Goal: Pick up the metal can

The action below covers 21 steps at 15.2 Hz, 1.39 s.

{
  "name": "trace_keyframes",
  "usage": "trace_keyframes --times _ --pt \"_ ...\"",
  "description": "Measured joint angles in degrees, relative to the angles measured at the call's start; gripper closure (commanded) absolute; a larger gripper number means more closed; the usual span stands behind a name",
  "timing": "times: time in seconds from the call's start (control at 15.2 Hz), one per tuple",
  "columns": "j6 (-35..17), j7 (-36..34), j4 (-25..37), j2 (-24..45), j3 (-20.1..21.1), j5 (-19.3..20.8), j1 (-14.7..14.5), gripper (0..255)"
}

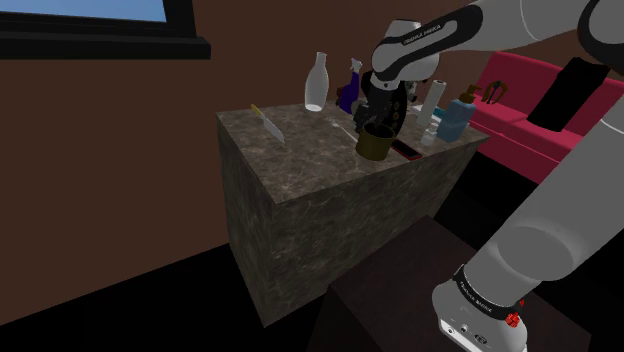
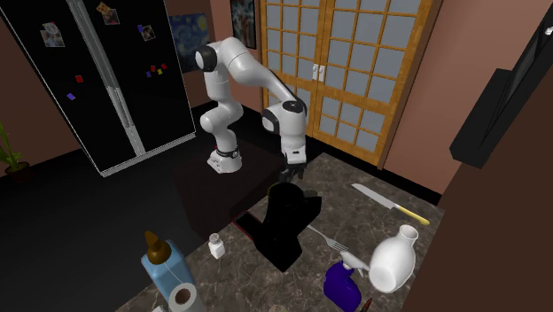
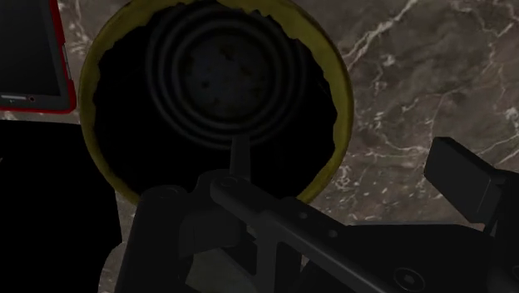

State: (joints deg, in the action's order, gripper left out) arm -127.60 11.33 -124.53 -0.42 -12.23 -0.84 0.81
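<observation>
The can [image 1: 375, 143] stands upright on the marble counter [image 1: 300, 200], near the edge on the shoulder view's right. It is dark olive with a yellowish rim. In the wrist view I look straight down into the open can [image 3: 218, 79], whose dark grey ringed bottom shows inside. My black gripper [image 1: 379, 118] hangs just over the can's mouth, and the gripper [image 3: 256, 190] is open. The right fingertip [image 3: 467, 187] is outside the rim, apart from it. The other finger is a black shape at the can's mouth, inside the rim.
A red-cased phone [image 1: 405, 150] lies flat beside the can. Behind it are a white bottle [image 1: 316, 82], a purple spray bottle [image 1: 350, 92], a paper roll [image 1: 432, 100] and a blue soap bottle [image 1: 455, 120]. A knife [image 1: 268, 124] lies further left. A pink sofa [image 1: 535, 115] sits beyond.
</observation>
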Motion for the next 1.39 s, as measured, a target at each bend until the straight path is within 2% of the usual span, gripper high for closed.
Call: trace_keyframes --times 0.13,0.2,0.86,1.39 --pt "-1.32 0.16 -0.62 0.71 -0.01 -0.21 0.01 0" --pt "-1.63 0.19 -0.8 0.85 -0.01 -0.25 0.01 255" --pt "-1.96 0.23 -0.98 0.97 -0.02 -0.3 0.02 255" --pt "3.21 -0.31 1.92 -1.34 0.04 0.38 -0.02 255"
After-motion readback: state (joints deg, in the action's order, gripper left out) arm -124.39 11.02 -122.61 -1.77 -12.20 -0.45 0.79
